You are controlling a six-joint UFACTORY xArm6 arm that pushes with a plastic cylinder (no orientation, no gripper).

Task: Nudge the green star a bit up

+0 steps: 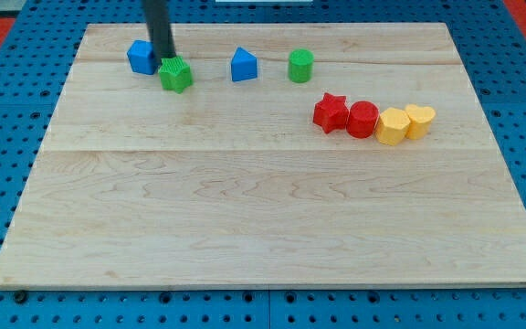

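Note:
The green star (176, 74) lies near the view's top left on the wooden board (272, 210). My tip (164, 58) stands just above the star's upper left edge, between it and a blue block (141, 57) to the left. The rod comes down from the view's top edge. I cannot tell whether the tip touches the star.
A blue house-shaped block (244, 66) and a green cylinder (300, 66) lie to the star's right. Further right sit a red star (331, 112), a red cylinder (362, 120), a yellow hexagonal block (392, 126) and a yellow heart (420, 120) in a row.

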